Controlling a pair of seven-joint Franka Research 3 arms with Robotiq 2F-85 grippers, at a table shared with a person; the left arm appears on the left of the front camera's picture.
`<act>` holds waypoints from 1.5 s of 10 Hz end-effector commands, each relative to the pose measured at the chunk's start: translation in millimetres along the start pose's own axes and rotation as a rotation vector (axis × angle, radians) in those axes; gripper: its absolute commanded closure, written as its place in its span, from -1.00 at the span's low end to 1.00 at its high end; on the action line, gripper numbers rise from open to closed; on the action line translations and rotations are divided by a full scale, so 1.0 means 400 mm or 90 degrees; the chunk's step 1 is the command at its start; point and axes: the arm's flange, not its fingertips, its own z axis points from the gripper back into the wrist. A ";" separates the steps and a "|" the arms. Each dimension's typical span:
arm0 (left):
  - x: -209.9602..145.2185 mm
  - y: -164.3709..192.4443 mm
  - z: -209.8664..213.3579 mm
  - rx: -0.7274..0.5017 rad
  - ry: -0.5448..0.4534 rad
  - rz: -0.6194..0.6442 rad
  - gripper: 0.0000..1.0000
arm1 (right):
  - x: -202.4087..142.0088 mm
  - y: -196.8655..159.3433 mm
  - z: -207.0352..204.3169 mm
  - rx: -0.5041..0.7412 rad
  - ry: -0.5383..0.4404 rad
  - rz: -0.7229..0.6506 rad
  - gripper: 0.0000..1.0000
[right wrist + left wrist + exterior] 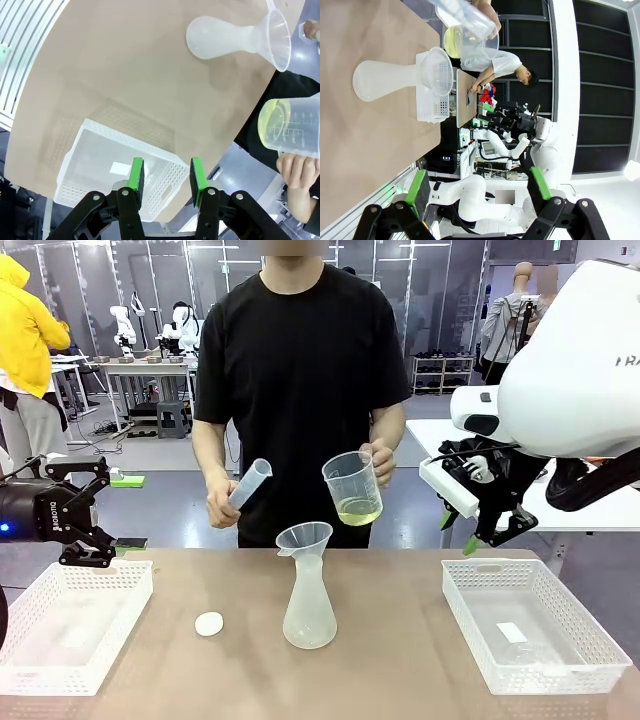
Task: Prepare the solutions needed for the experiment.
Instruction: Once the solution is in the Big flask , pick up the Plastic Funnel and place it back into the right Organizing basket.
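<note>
From the front, the person held a beaker (352,485) above the desk (400,660), with the solutions (359,510) lying shallow in its bottom, near a funnel-topped flask (309,610). The left gripper (103,515) stood wide apart and empty, and its wrist view agreed. In the right wrist view, the right gripper (166,174) hung partly apart, empty, with a white basket (100,150) beyond it.

The solutions (359,510) were a shallow, pale yellow-green layer, watery and translucent, lying level in the bottom of a clear measuring beaker (350,472) held upright in the air, just right of the front view's centre.
</note>
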 end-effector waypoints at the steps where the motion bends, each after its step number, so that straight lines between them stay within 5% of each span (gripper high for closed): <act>1: -0.002 -0.008 -0.004 -0.012 0.000 0.006 -1.00 | -0.005 -0.011 -0.007 -0.006 0.000 0.000 0.05; 7: -0.002 -0.008 -0.004 -0.012 0.000 0.006 -1.00 | -0.001 -0.005 -0.005 -0.004 -0.006 0.001 0.04; 8: -0.002 -0.008 -0.004 -0.012 0.000 0.006 -1.00 | 0.008 0.031 0.009 0.044 0.073 -0.063 0.04; 11: -0.002 -0.008 -0.004 -0.012 0.000 0.006 -1.00 | -0.163 0.198 0.060 0.092 0.158 -0.282 0.04; 14: -0.002 -0.008 -0.004 -0.012 0.000 0.006 -1.00 | -0.233 0.216 0.042 0.083 0.127 -0.379 0.04; 15: -0.002 -0.008 -0.004 -0.012 0.000 0.006 -1.00 | -0.227 0.201 0.029 0.054 0.058 -0.436 0.04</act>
